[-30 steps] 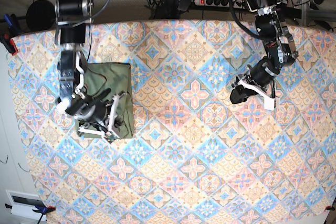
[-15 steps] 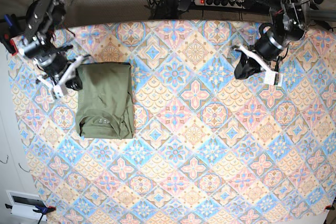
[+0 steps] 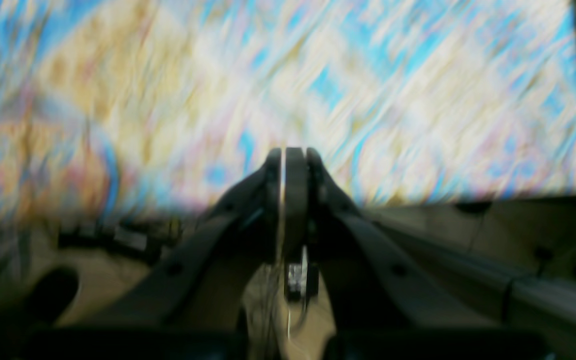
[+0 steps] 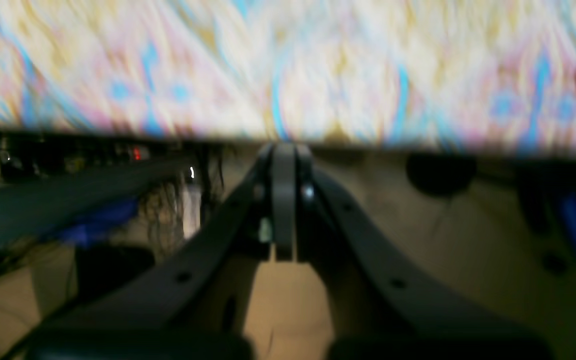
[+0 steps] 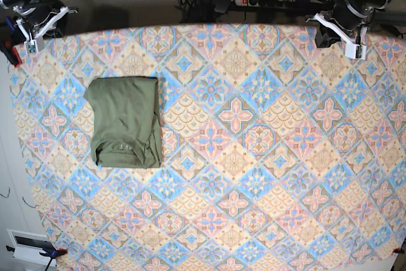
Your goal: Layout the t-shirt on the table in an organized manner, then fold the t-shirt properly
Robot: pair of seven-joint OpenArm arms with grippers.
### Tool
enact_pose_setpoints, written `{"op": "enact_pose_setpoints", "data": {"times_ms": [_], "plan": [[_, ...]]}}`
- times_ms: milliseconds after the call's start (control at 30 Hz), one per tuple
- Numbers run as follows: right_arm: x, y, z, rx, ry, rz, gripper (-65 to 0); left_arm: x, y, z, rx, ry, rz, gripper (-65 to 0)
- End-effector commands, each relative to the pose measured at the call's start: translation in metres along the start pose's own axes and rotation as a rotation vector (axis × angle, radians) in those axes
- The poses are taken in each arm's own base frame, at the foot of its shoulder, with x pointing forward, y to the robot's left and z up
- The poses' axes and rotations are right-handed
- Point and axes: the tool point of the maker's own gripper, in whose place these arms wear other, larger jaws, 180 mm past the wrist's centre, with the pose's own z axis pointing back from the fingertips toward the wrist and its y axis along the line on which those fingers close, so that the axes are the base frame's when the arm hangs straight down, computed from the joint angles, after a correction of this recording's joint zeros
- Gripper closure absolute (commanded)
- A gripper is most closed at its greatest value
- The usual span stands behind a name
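Observation:
The olive-green t-shirt (image 5: pixel 125 122) lies folded into a compact rectangle on the left part of the table (image 5: pixel 254 157), with nothing touching it. My left gripper (image 5: pixel 327 35) is up at the table's back right edge, far from the shirt. My right gripper (image 5: pixel 47 26) is at the back left corner, above and behind the shirt. In the blurred left wrist view the left gripper (image 3: pixel 288 155) has its jaws pressed together and empty. In the blurred right wrist view the right gripper (image 4: pixel 283 150) is likewise shut and empty.
A power strip (image 5: pixel 260 1) and cables lie behind the table's back edge. A red clamp (image 5: pixel 13 52) grips the left edge. A white box (image 5: pixel 28 245) sits off the front left corner.
Both arms have pulled back and up to the table's rear corners. The right arm, which lay over the shirt a second ago, has left it lying folded and still.

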Motion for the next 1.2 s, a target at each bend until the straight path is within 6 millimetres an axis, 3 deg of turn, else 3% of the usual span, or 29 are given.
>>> {"op": "enact_pose_setpoints", "data": {"times_ms": [0,267,400,500,633,800,967,1167], "plan": [[-0.003,-0.004,0.008,-0.009,0.003,0.013,0.0,0.0,0.002,0.008,0.006,-0.007,-0.01,0.0],[-0.078,-0.025,0.024,-0.123,0.287,0.076,0.0,-0.063,0.027,0.037,0.133,0.143,-0.036,0.0],[-0.12,-0.015,0.01,-0.08,0.427,0.085,0.0,-0.083,0.037,0.033,0.176,0.174,-0.077,0.0],[-0.147,0.007,-0.011,0.0,0.466,0.096,0.0,-0.111,0.029,0.02,0.144,0.235,-0.075,0.0],[-0.197,0.039,-0.035,0.115,0.543,0.086,0.0,-0.154,0.012,-0.004,0.078,0.302,-0.043,0.0],[-0.213,0.05,-0.077,0.163,0.547,-0.009,0.0,-0.19,0.001,-0.036,0.034,0.37,-0.046,0.0],[-0.23,0.055,-0.1,0.18,0.548,-0.097,0.0,-0.222,0.005,-0.076,0.075,0.391,-0.005,0.0],[-0.244,0.059,-0.125,0.188,0.571,-0.107,0.0,-0.26,-0.002,-0.109,0.078,0.432,-0.016,0.0]]}}
